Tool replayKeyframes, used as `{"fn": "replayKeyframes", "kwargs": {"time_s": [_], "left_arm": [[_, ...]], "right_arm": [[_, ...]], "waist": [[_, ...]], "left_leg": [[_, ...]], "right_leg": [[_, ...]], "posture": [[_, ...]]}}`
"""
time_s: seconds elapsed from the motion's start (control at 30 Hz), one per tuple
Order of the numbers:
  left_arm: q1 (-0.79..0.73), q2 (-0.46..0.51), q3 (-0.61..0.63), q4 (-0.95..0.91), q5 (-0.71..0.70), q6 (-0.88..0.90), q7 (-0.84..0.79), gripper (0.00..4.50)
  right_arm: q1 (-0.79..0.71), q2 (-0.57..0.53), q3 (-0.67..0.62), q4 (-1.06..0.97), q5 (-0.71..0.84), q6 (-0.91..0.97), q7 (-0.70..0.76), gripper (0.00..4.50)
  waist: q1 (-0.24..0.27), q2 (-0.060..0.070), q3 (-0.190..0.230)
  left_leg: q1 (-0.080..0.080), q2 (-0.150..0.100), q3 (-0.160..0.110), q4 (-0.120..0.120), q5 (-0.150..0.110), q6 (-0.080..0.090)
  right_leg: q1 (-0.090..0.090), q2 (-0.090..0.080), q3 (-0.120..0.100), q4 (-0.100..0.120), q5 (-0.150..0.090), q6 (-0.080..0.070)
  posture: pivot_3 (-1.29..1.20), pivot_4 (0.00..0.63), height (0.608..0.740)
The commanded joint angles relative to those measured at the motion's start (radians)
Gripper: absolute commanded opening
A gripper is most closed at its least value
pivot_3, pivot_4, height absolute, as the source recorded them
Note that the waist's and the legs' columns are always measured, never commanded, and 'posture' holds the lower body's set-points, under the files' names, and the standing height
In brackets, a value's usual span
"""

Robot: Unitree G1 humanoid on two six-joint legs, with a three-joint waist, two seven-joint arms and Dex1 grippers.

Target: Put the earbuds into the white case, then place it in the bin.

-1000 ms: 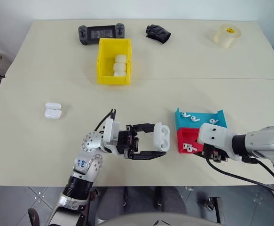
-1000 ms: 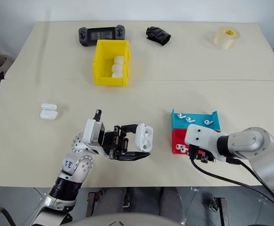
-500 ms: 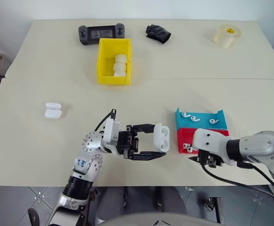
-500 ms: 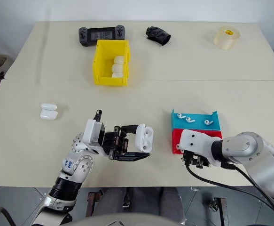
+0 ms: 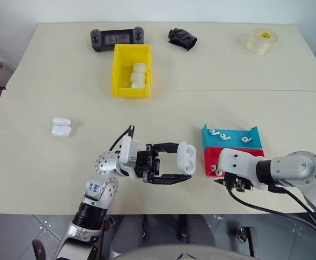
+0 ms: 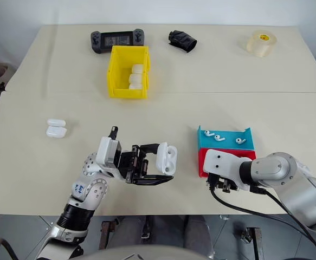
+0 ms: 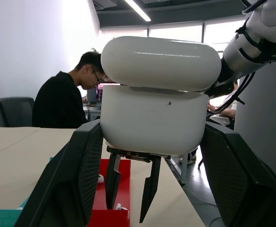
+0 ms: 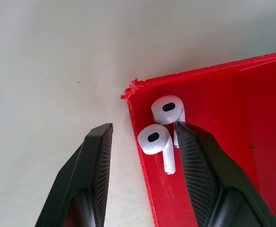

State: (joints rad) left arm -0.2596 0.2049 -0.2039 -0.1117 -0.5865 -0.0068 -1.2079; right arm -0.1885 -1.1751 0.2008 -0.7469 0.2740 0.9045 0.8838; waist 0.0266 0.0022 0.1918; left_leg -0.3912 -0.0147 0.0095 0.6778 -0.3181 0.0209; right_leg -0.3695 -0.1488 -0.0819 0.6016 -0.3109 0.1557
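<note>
The right gripper's point(image 8: 142, 189) two black fingers point(image 8: 97, 161) are standing apart and holding nothing, straddling the near corner wall of the red tray point(image 8: 213, 94). Two earbuds point(image 8: 157, 142) are lying side by side in that corner, just between the fingers, one fingertip beside them inside the tray and the other outside over the bare surface point(image 5: 33, 162). Compared with a second ago, this gripper has slid toward the robot's left along the tray's near edge, so it is now lining up on these two earbuds; judging from that, a pick of one earbud is about to begin and nothing is in the case yet.

The left gripper's point(image 5: 171, 162) fingers are clenched on the white case point(image 5: 186, 157), holding it off the surface with its lid hinged open toward the right arm, unchanged from a moment ago.

Room is tight at the tray: its wall is sitting between the fingers, and the chipped corner is close to the earbuds. The teal tray point(image 5: 231, 138), just behind the red one, is holding three more earbuds. Open surface is lying between the two grippers. The yellow bin point(image 5: 131, 70) is sitting well away at the far side, already holding white cases, with clear surface leading to it. One spare case is resting far off to the left.
</note>
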Motion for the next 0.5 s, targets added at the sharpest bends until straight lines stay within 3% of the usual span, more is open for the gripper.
{"fn": "replayKeyframes", "kwargs": {"time_s": [0.03,0.3,0.4,0.5], "left_arm": [[-0.001,-0.005,0.000,-0.035,-0.012,-0.001,0.002,2.86],[-0.002,-0.005,0.001,-0.035,-0.014,-0.001,0.003,2.86],[0.000,-0.005,0.001,-0.037,-0.014,0.000,0.006,2.86],[0.002,-0.004,0.002,-0.040,-0.014,0.001,0.007,2.86]], "right_arm": [[0.003,-0.016,0.001,-0.003,-0.017,-0.027,0.016,2.17],[0.012,-0.021,-0.003,0.016,-0.041,-0.074,0.050,2.17],[0.013,-0.016,-0.002,0.019,-0.046,-0.080,0.054,1.58],[0.019,-0.017,0.004,0.021,-0.055,-0.091,0.062,0.61]], "waist": [[0.000,0.000,0.000],[0.000,0.000,0.000],[0.000,0.000,0.000],[0.000,0.000,0.000]], "left_leg": [[0.000,0.000,0.000,0.000,0.000,0.000],[0.000,0.000,0.000,0.000,0.000,0.000],[0.000,0.000,0.000,0.000,0.000,0.000],[0.000,0.000,0.000,0.000,0.000,0.000]], "right_leg": [[0.000,0.000,0.000,0.000,0.000,0.000],[0.000,0.000,0.000,0.000,0.000,0.000],[0.000,0.000,0.000,0.000,0.000,0.000],[0.000,0.000,0.000,0.000,0.000,0.000]], "posture": [[0.00,0.150,0.740],[0.00,0.150,0.740],[0.00,0.150,0.740],[0.00,0.150,0.740]]}}
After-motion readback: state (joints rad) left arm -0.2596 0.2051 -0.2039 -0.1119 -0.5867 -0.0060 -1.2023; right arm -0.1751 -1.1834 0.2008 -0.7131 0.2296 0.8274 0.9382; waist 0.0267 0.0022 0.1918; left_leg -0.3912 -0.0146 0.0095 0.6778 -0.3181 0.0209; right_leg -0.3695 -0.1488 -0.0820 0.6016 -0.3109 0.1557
